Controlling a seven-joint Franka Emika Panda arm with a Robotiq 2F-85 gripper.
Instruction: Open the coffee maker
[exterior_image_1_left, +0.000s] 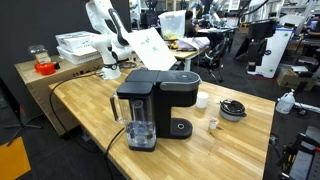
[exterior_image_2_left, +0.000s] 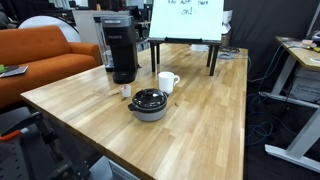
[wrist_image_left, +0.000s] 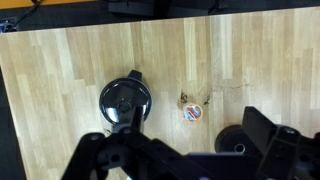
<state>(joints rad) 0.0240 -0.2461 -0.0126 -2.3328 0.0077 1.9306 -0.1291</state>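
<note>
The coffee maker (exterior_image_1_left: 150, 108) is a black boxy machine with a clear water tank, standing on the wooden table (exterior_image_1_left: 240, 140) with its top lid down. It also shows in an exterior view (exterior_image_2_left: 121, 45) at the table's far end. The white arm (exterior_image_1_left: 108, 40) is raised behind the machine, apart from it. In the wrist view my gripper (wrist_image_left: 185, 160) looks down on the table with its dark fingers spread wide and nothing between them. The coffee maker does not show clearly in the wrist view.
A small grey pot with a black lid, a white mug (exterior_image_1_left: 202, 100) (exterior_image_2_left: 168, 82) and a small coffee pod (exterior_image_1_left: 213, 124) (exterior_image_2_left: 126, 91) (wrist_image_left: 191, 112) lie on the table near the machine. A whiteboard on legs (exterior_image_2_left: 186, 20) stands at the table's far side.
</note>
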